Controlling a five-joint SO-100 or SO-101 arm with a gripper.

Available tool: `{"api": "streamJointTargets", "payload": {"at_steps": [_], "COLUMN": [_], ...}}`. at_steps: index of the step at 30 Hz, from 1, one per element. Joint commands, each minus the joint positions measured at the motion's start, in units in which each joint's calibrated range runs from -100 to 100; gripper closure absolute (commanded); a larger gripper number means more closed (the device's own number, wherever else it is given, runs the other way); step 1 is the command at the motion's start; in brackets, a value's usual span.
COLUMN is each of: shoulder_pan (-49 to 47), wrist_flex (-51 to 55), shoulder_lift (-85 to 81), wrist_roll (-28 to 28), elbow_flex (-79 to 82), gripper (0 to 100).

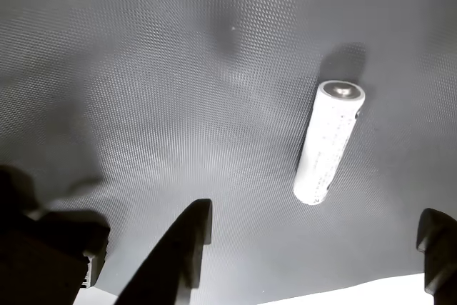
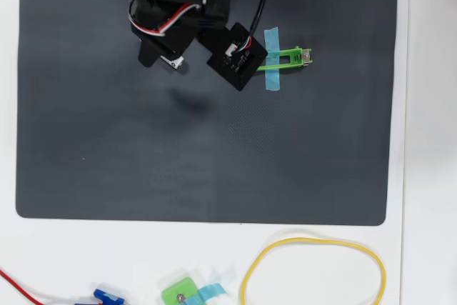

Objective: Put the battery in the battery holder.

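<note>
Black arm (image 2: 182, 5) (red, white wires; black cable); 2 black claw (image 1: 314, 230) fingers.

In the wrist view, the slim silver-white cylindrical battery (image 1: 329, 141) lies on the dark textured mat (image 1: 178, 105) ahead of the end effector (image 1: 314, 230), slightly right of centre.

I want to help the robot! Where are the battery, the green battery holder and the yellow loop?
battery (image 1: 328, 142): wrist view, middle of its white body.
battery holder (image 2: 288, 58): overhead view, green rail right of the blue tape.
yellow loop (image 2: 314, 240): overhead view, top of the loop.
</note>
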Motion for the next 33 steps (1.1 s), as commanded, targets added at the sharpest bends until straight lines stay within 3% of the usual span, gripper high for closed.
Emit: {"api": "streamJointTargets", "payload": {"at_steps": [1, 33], "shoulder_pan": [-3.1, -4.3], "wrist_flex": [-0.1, -7.1], "shoulder_lift": [0.5, 1.6], "wrist_roll": [-1.5, -1.7], "elbow_flex": [-2.9, -3.0], "gripper": [66, 67]}}
